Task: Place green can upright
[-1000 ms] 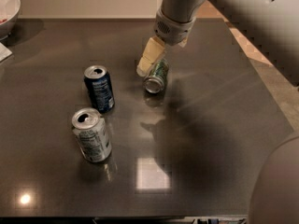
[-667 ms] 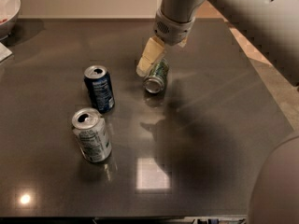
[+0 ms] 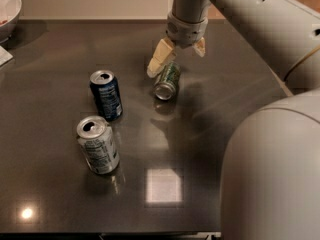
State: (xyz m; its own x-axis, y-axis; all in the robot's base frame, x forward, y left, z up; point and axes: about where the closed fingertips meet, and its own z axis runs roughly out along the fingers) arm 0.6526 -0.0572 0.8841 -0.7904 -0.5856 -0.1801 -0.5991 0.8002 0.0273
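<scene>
The green can lies on its side on the dark table, its silver end facing the front. My gripper hangs just above the can's far end, open and holding nothing. Its left finger reaches down beside the can's upper left. The right finger shows shorter, to the can's upper right. The arm comes in from the top right.
A dark blue can stands upright left of the green can. A silver-white can stands upright nearer the front left. A white bowl sits at the far left corner. The robot's pale body fills the lower right.
The gripper stays over the green can's far end with barely any shift. The right finger now shows. The cans have not moved.
</scene>
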